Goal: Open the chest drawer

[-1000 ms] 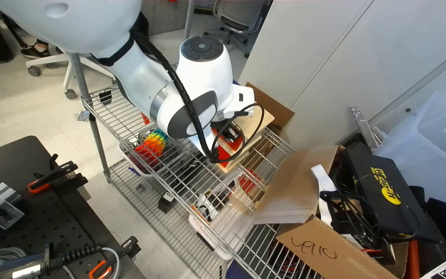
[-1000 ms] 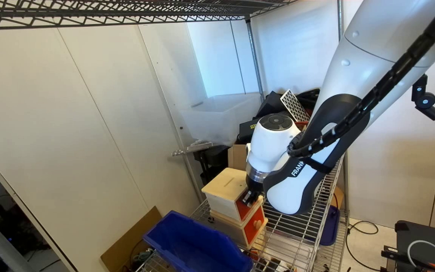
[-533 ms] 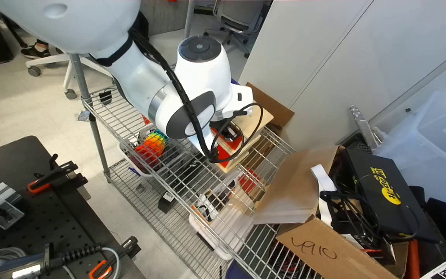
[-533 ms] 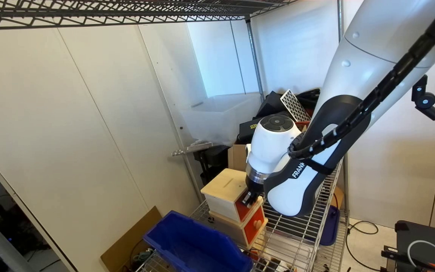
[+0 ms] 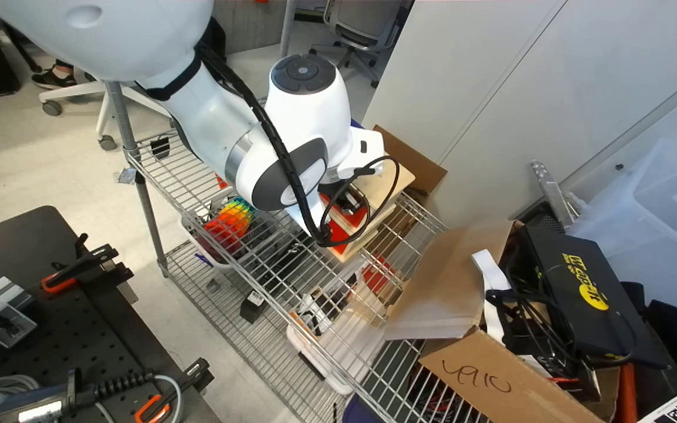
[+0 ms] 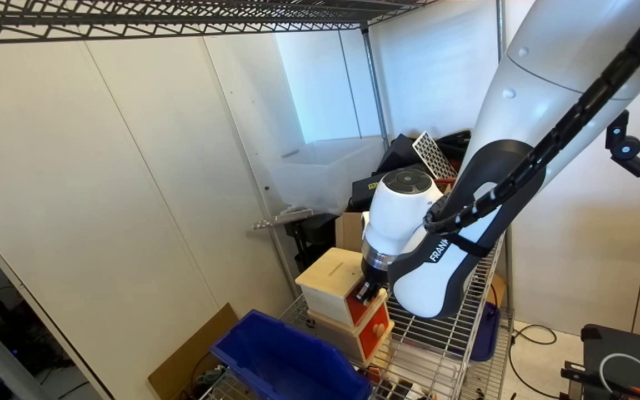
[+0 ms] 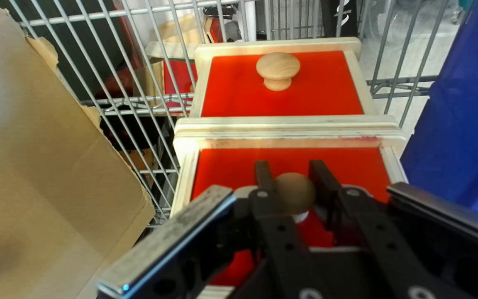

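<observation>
The chest (image 6: 325, 303) is a two-tier plywood box with red drawer fronts, standing on a wire shelf. In the wrist view my gripper (image 7: 289, 170) is closed around the pale round knob (image 7: 295, 195) of the upper drawer (image 7: 226, 166), one dark finger on each side. Its grip covers part of that knob. The lower drawer (image 7: 318, 95) sits flush in its frame, its own wooden knob (image 7: 278, 68) untouched. Both exterior views show the wrist tilted down against the upper red front, hiding much of it. I cannot tell any gap around the upper drawer.
Beside the chest stands a blue bin (image 7: 463, 108). On its opposite side an open cardboard box (image 5: 479, 376) holds cables and a black case. The wire shelf (image 6: 478, 322) carries them all. A black cable (image 5: 398, 176) loops from the wrist across the chest.
Over the last second the arm and the chest's upper part shifted very slightly together. During the latest half second both stay still. The grip on the knob looks the same.
</observation>
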Motion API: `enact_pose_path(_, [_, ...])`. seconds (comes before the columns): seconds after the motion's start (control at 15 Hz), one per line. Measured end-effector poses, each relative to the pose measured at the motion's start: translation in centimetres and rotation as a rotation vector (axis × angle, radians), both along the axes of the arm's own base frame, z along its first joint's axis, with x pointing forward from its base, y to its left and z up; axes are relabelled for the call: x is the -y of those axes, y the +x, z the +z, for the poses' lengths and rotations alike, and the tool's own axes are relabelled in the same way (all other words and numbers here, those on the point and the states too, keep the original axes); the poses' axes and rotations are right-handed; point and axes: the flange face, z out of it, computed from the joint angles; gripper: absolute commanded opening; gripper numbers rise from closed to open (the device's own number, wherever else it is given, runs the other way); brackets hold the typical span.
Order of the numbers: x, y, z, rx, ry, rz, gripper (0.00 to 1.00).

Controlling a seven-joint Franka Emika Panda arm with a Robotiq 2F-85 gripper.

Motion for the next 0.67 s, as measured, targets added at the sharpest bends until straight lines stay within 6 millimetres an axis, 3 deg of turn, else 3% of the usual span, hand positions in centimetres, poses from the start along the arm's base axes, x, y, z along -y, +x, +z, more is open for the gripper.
enact_pose_path(0.67, [0.31, -0.13, -0.02, 0.009, -0.002, -0.004, 0.07])
